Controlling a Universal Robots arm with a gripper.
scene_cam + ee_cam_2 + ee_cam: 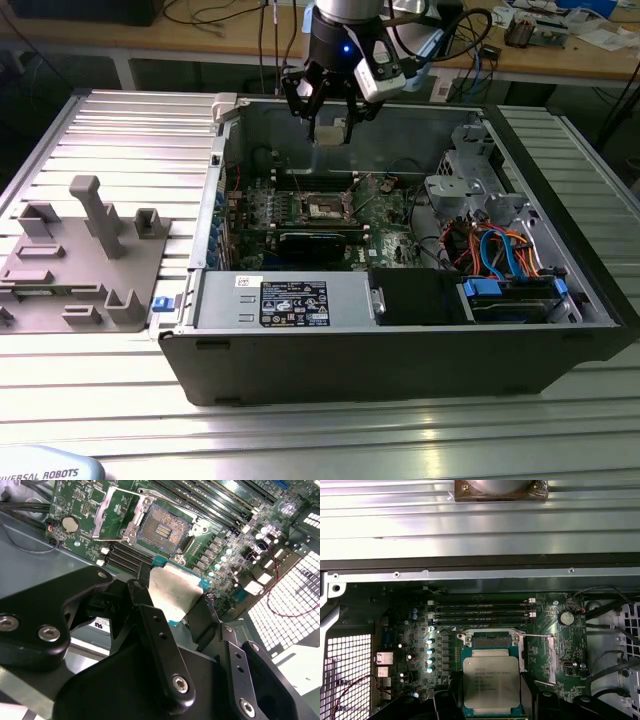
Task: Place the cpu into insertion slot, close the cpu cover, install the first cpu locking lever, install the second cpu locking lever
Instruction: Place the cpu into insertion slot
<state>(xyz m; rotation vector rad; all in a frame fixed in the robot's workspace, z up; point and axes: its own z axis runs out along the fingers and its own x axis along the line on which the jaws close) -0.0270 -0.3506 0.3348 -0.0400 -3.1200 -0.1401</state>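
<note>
Step one: holds cpu [492,682] clamped in gripper [176,596], clear of open insertion slot [162,530]; calls for square alignment, level seating.

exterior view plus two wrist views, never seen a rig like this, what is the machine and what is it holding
The exterior view looks from off the arm at a robot arm whose gripper hangs over an open computer case on a metal table. Both wrist views come from cameras riding on the arm, looking down at the green motherboard. The gripper is shut on the cpu, a silvery square chip, held above the board. The insertion slot lies empty, its cpu cover swung open. A grey fixture sits at the exterior view's left.
</note>
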